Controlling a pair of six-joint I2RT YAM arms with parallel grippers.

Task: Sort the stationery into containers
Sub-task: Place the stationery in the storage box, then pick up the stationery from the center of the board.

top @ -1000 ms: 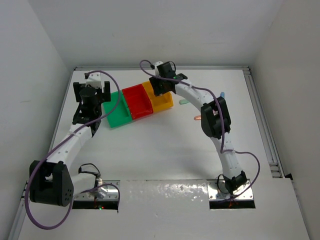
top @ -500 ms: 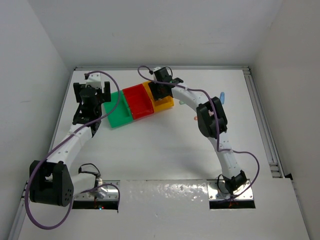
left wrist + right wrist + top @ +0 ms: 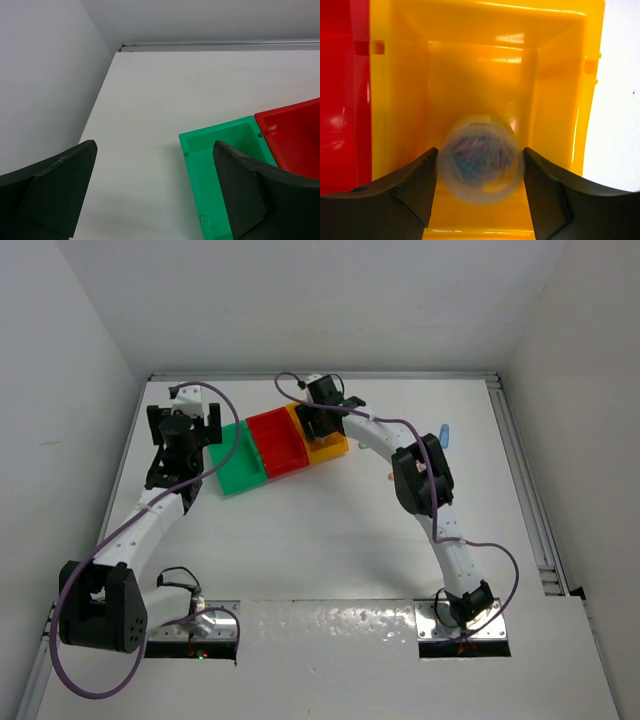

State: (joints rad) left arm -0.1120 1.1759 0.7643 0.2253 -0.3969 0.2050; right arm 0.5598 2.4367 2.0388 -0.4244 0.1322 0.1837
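The yellow-orange rectangular plastic bin (image 3: 485,30) and the red rectangular plastic bin (image 3: 340,100) look smooth and glossy, while the flat white tabletop (image 3: 165,100) looks smooth and matt

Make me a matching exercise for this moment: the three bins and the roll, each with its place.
1 green bin
2 red bin
3 yellow bin
4 round roll

A between the fingers of the right gripper
B middle of the row
C nearest the left gripper
D right end of the row

Pairs: 1-C, 2-B, 3-D, 4-A
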